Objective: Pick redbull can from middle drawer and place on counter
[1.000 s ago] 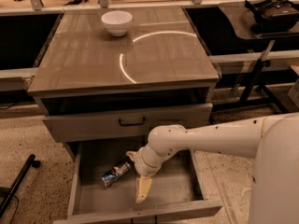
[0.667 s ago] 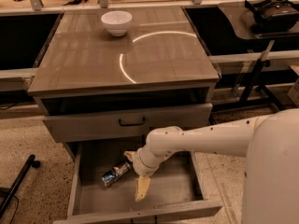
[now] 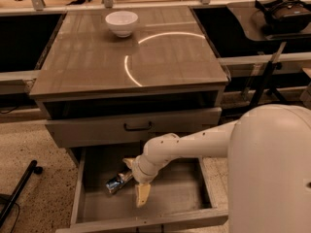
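Observation:
The redbull can [image 3: 117,181] lies on its side, silver and blue, in the left part of the open middle drawer [image 3: 187,191]. My gripper [image 3: 135,179] is down inside the drawer just right of the can. It is open, with one cream finger [image 3: 142,196] toward the front and the other [image 3: 129,162] toward the back. The can's right end sits at the gap between them. The counter [image 3: 160,62] is the glossy cabinet top above, with a curved light reflection. My arm reaches in from the right.
A white bowl [image 3: 121,22] stands at the back of the counter. The drawer above, with a dark bar handle [image 3: 137,126], is slightly out. Dark side tables flank the cabinet; a headset [image 3: 285,9] lies on the right one. A black stand leg [image 3: 19,192] lies on the floor at left.
My gripper has edged a little to the left toward the can. The can has not moved.

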Action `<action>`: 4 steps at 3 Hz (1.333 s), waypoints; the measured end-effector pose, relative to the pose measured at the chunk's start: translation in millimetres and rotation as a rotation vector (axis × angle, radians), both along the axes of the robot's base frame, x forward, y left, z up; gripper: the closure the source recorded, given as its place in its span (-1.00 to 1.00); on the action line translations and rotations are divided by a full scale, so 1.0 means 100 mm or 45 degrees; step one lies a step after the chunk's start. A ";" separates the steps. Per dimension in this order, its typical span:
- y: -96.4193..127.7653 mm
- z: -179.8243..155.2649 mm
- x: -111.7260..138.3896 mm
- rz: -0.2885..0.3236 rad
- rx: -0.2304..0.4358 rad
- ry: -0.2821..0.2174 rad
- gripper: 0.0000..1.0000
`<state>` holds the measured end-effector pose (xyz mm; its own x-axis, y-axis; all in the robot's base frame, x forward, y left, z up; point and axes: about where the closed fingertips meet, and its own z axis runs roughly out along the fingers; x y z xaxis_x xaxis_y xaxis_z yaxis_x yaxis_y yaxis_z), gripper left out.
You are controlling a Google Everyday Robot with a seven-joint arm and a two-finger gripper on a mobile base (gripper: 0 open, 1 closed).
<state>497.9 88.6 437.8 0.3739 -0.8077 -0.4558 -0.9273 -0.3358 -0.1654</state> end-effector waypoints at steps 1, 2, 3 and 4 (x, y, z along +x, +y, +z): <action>0.11 -0.19 0.06 0.015 -0.033 -0.013 -1.00; 0.22 -0.31 0.09 0.021 -0.057 -0.011 -1.00; 0.34 -0.43 0.10 0.033 -0.083 0.005 -1.00; 0.42 -0.52 0.11 0.039 -0.096 0.026 -1.00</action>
